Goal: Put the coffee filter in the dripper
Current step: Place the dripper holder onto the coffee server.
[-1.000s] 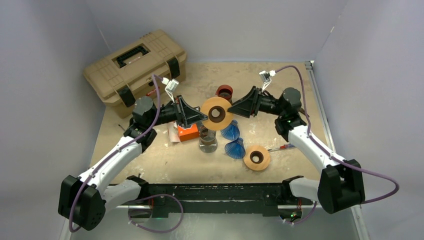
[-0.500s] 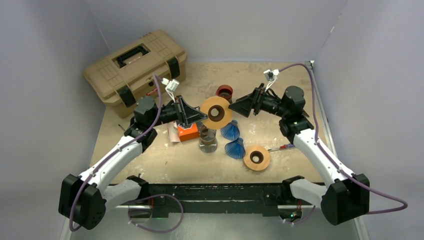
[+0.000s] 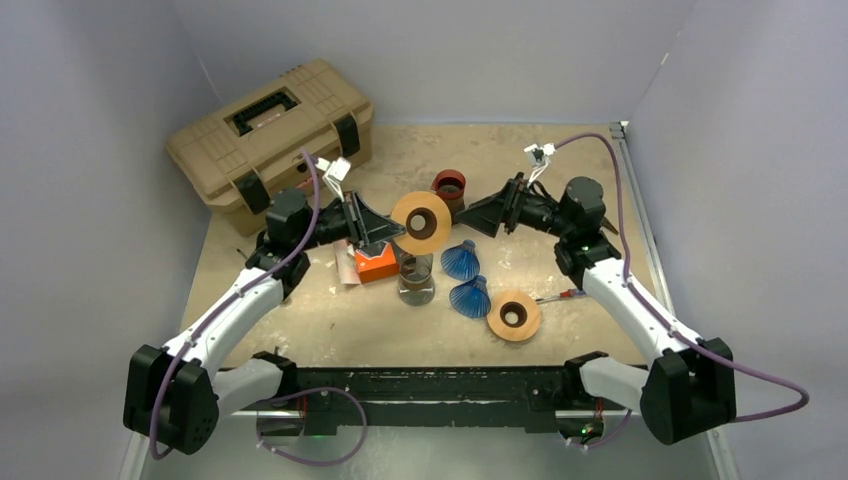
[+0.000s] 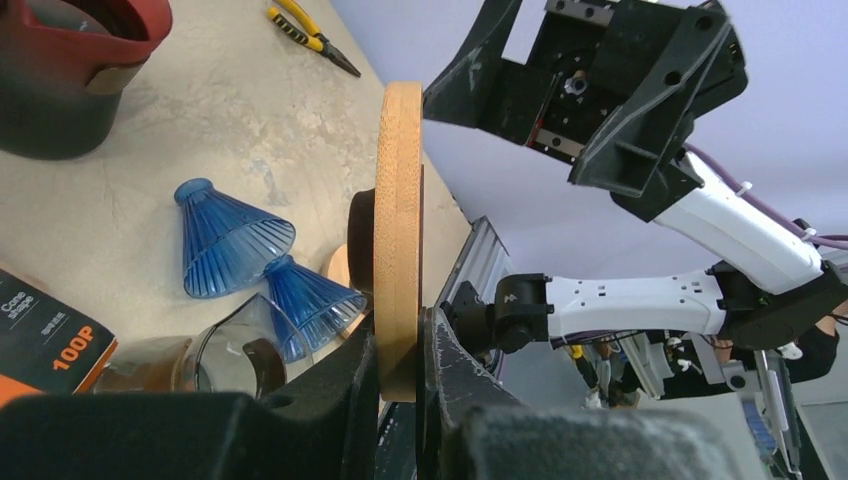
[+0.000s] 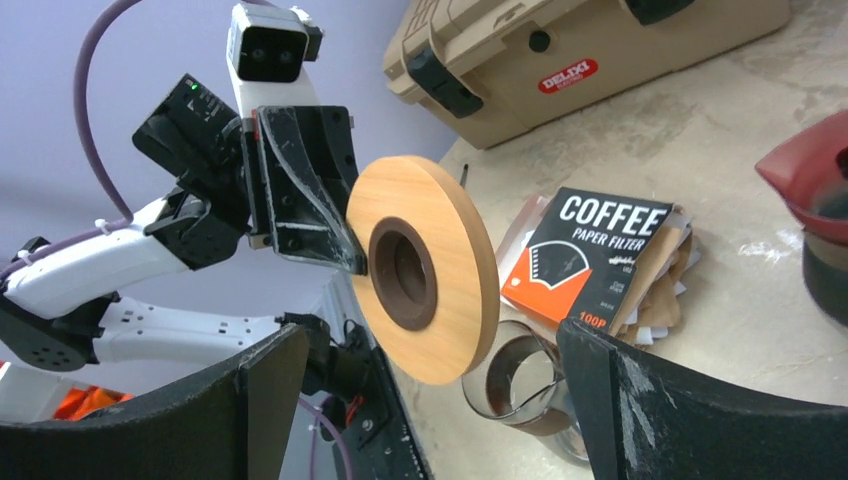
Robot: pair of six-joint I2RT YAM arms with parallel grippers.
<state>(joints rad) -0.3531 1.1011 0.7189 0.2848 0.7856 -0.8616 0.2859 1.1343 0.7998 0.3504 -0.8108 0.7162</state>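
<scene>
My left gripper (image 3: 388, 232) is shut on the rim of a wooden dripper ring (image 3: 421, 222) and holds it upright in the air above the glass carafe (image 3: 416, 280). In the left wrist view the ring (image 4: 400, 220) stands edge-on between my jaws (image 4: 400, 372). My right gripper (image 3: 472, 214) is open and empty, just right of the ring, facing it (image 5: 440, 270). The orange-black coffee filter box (image 5: 590, 255) lies on brown paper filters, under my left gripper in the top view (image 3: 375, 263). Two blue cone drippers (image 3: 461, 260) (image 3: 470, 297) lie on their sides.
A second wooden ring (image 3: 514, 315) lies at the front right. A red cup (image 3: 449, 185) stands behind the held ring. A tan toolbox (image 3: 270, 130) is at the back left. A red-handled screwdriver (image 3: 560, 296) lies by my right arm.
My right gripper has opened wider. My left gripper has shifted the ring slightly left and down.
</scene>
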